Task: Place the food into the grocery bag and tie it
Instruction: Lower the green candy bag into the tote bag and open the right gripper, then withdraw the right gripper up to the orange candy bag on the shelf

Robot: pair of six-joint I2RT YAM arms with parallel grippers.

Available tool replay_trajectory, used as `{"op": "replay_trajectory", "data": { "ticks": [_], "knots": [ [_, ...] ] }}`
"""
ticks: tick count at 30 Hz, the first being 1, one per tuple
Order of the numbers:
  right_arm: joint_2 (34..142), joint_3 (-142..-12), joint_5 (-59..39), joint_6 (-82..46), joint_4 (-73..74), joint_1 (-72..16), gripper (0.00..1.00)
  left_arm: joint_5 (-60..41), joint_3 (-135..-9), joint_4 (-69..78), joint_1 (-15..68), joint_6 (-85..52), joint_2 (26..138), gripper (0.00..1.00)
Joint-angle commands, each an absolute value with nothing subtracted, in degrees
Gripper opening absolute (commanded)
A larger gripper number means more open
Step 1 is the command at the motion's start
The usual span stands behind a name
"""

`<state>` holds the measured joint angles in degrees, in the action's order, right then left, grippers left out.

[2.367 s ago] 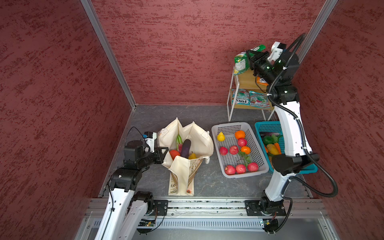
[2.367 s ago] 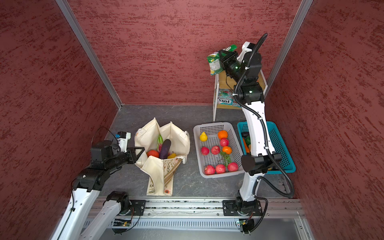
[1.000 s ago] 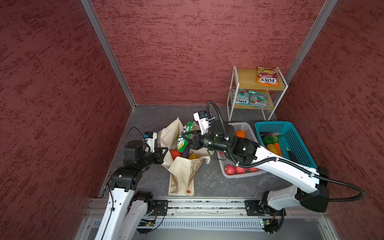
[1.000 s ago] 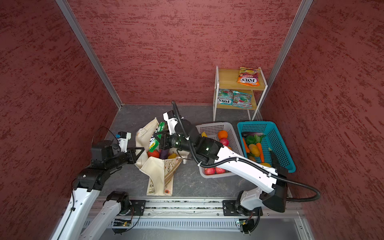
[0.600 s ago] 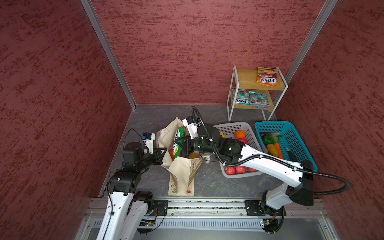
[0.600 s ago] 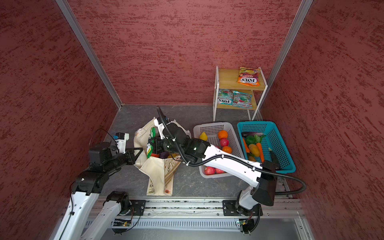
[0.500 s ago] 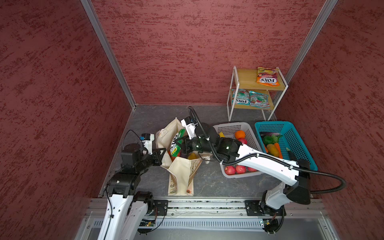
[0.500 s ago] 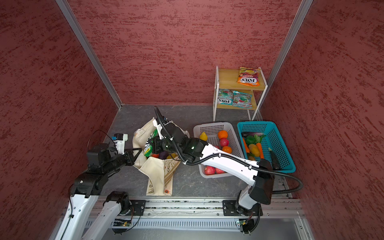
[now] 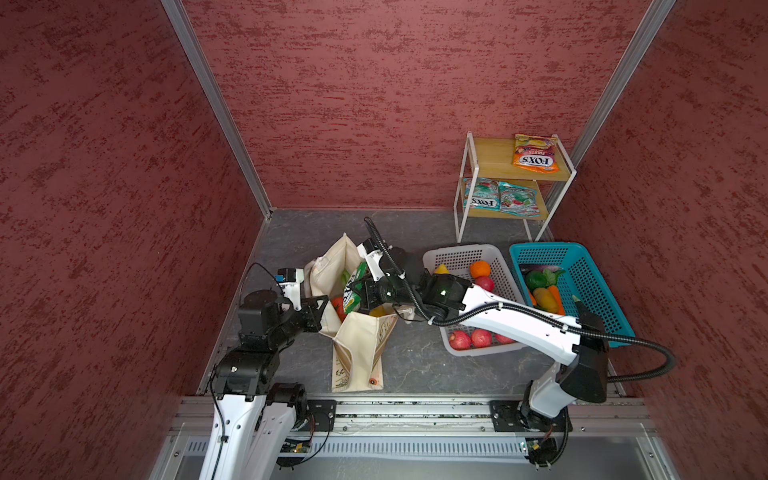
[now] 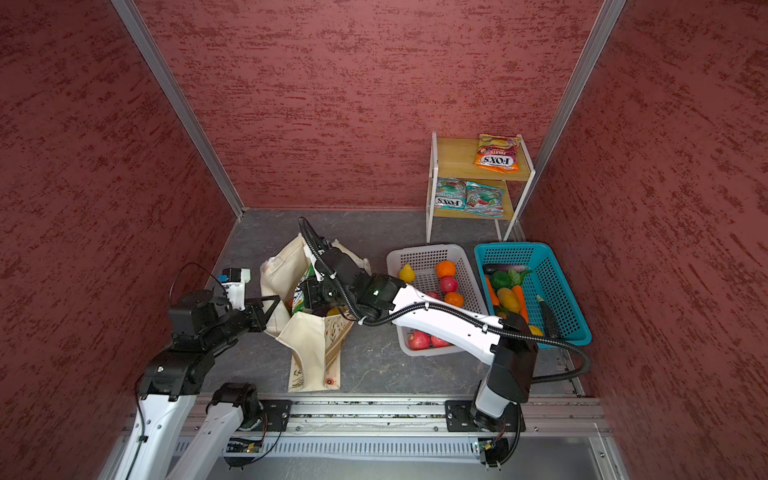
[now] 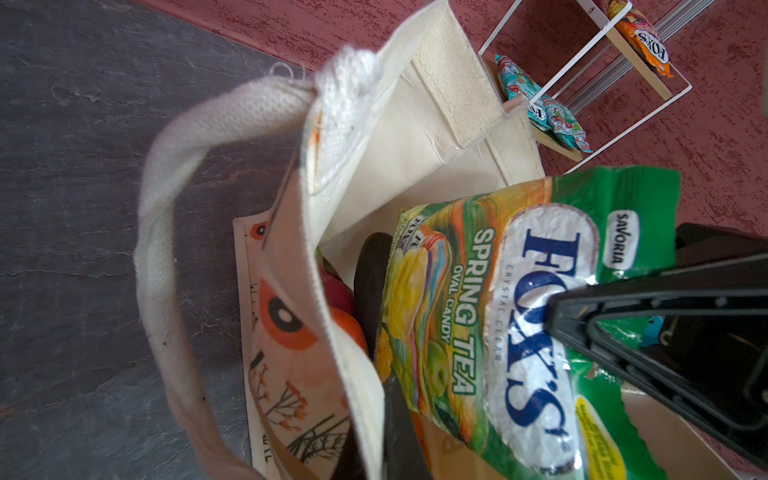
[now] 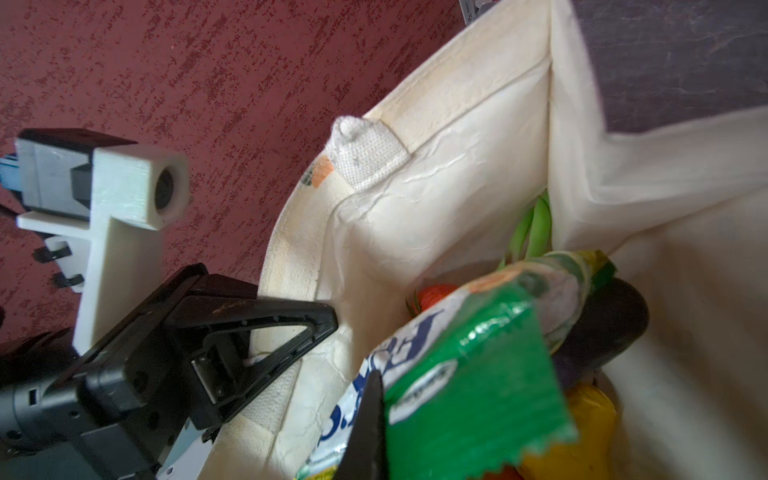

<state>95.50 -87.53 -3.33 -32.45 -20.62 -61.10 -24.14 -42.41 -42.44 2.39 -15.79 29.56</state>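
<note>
green packet [image 11: 490,332] lower end cut by frame edge in left wrist view, eggplant [image 12: 602,328] mostly behind it, right gripper [image 9: 360,291] far finger hidden so grip unreadable, grocery bag [image 11: 415,137] handle [image 11: 166,257] blurred, one apple [image 9: 505,338] half under right arm [image 9: 519,324]

The green packet [image 11: 498,324] reads FOX'S CRYSTAL CLEAR, SPRING TEA OVAL CANDY, SAVORIA; the orange packet [image 9: 535,153] reads FOX'S FRUITS.
</note>
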Motion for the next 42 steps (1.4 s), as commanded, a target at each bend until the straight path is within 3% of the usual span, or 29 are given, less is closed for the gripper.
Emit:
{"op": "replay_trajectory", "data": {
  "ticks": [1, 4, 9, 25, 34, 42],
  "knots": [
    [96.69, -91.35, -1.60, -30.87, -21.77, -60.69, 0.25, -23.99, -42.54, -39.29, 1.93, -15.29, 28.92, 0.00],
    [97.39, -93.16, 0.06, -30.78, -24.55, -60.67, 0.43, -24.08, -42.45, -39.23, 1.88, -15.29, 29.16, 0.00],
    [96.58, -94.57, 5.27, -29.88, -27.49, -60.73, 0.55, -24.21, -42.50, -39.21, 1.76, -15.29, 29.19, 0.00],
    [88.56, -93.76, 13.56, -24.14, -29.63, -60.67, 0.62, -24.79, -42.36, -39.02, 0.79, -15.38, 29.84, 0.00],
    [79.49, -95.09, 29.79, -13.95, -31.47, -59.92, 0.66, -25.35, -42.28, -38.76, 0.71, -15.34, 29.66, 0.00],
    [71.84, -95.97, 40.25, -11.18, -32.13, -53.95, 0.67, -25.58, -42.19, -38.67, 0.79, -15.38, 29.36, 0.00]
  ]
}}
